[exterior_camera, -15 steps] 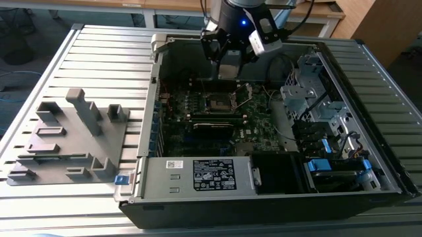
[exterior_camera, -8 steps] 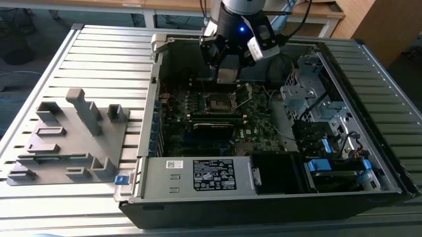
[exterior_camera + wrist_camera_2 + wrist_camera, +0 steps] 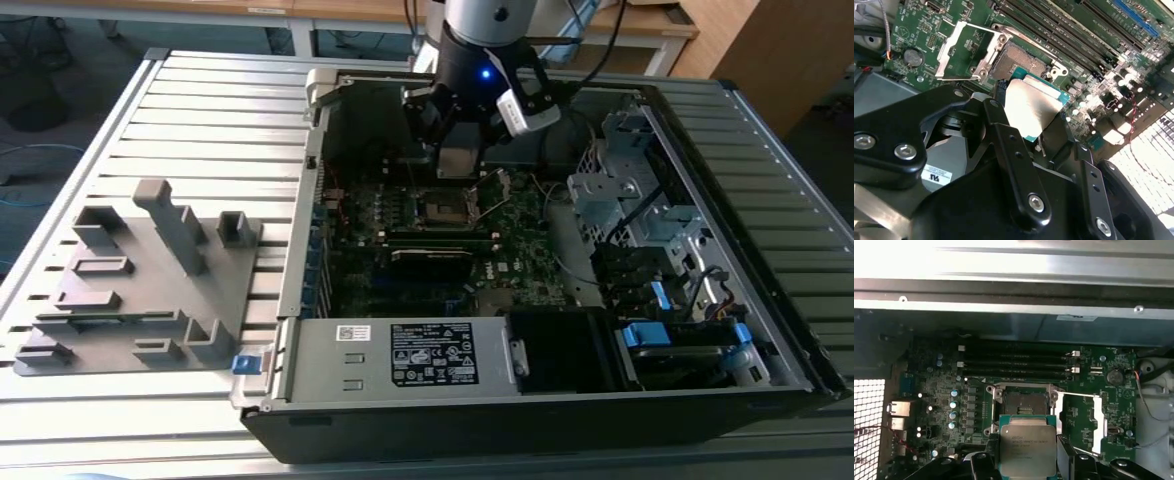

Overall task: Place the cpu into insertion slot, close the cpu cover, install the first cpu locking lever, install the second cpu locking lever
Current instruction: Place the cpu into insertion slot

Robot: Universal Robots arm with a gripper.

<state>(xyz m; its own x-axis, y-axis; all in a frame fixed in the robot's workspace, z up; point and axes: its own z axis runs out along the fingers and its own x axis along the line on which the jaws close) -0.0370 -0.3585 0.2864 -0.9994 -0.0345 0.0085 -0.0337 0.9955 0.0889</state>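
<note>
My pincer (image 3: pixel 1027 466) is clenched on the cpu (image 3: pixel 1027 442) by opposite edges, near the insertion slot (image 3: pixel 1021 402). Judged light, stiff, fragile underneath; edge hold suits.

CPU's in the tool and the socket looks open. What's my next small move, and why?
Probably ease the tool across until the cpu sits squarely over the insertion slot before lowering. In the first wrist view the chip appears offset from the bare slot, and the cpu cover is flipped open.
</note>
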